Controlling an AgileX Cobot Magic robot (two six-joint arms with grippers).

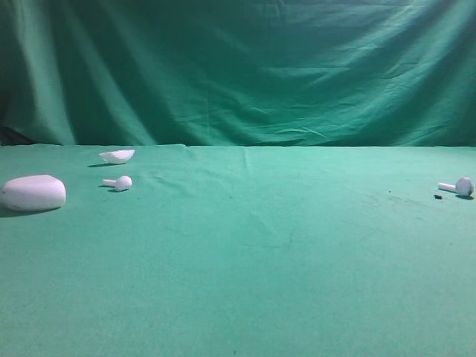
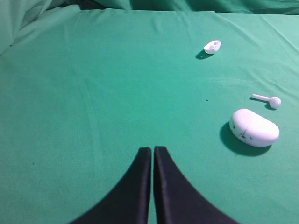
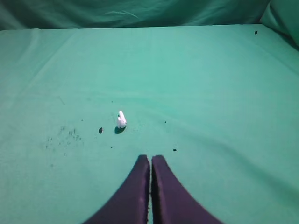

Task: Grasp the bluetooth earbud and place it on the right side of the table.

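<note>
One white bluetooth earbud (image 1: pixel 119 182) lies on the left of the green table (image 1: pixel 245 260), beside the case; it also shows in the left wrist view (image 2: pixel 270 100). A second earbud (image 1: pixel 458 187) lies at the far right; in the right wrist view it (image 3: pixel 121 120) lies ahead of my right gripper (image 3: pixel 151 159), apart from it. My left gripper (image 2: pixel 153 150) is shut and empty, well short of the left earbud. My right gripper is shut and empty. Neither gripper shows in the exterior high view.
A white pebble-shaped case (image 1: pixel 33 193) sits at the far left, also in the left wrist view (image 2: pixel 254 128). A shallow white shell (image 1: pixel 117 155) lies behind the left earbud. A small dark speck (image 1: pixel 437 196) lies by the right earbud. A draped green backdrop (image 1: pixel 238 67) rises behind.
</note>
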